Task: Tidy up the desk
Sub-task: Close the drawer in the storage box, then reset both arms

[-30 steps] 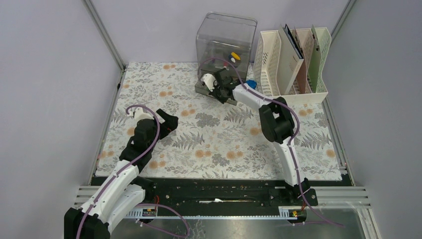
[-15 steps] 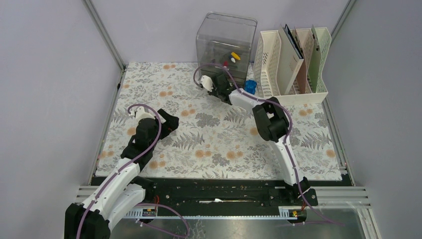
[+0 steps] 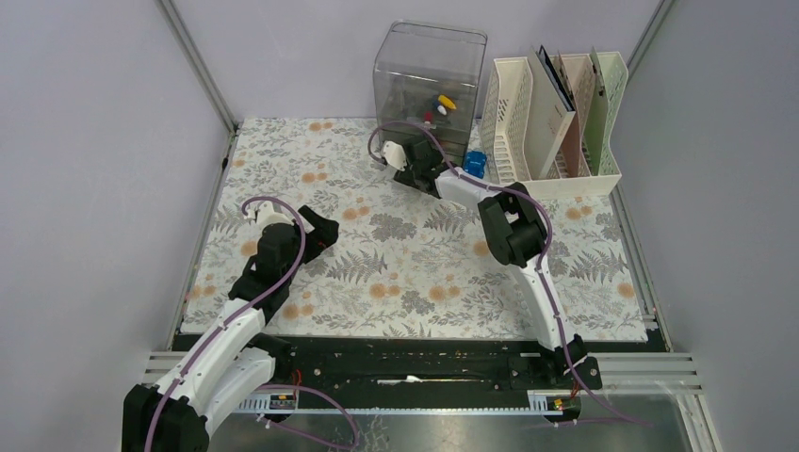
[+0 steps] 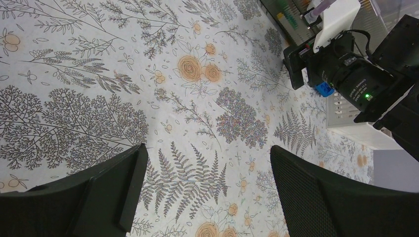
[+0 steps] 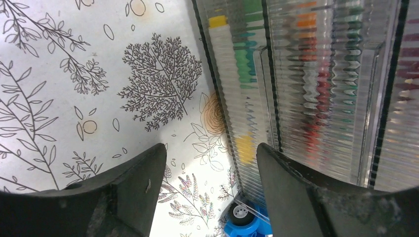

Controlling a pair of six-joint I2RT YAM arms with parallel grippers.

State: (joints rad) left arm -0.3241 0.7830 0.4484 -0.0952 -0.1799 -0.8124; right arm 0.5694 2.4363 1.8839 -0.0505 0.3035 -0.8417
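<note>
A fern-printed surface (image 3: 415,273) spans the cell under both arms. The right claw (image 5: 210,153), jaws apart and empty, hangs at the far edge beside a clear bin (image 3: 429,66), seemingly to tend it. The left claw (image 4: 207,150) gapes empty over the near-left part, kept clear.

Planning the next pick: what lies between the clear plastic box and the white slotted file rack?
A small blue object, on the floral-clothed desk at the gap's near end; top view shows it.
</note>
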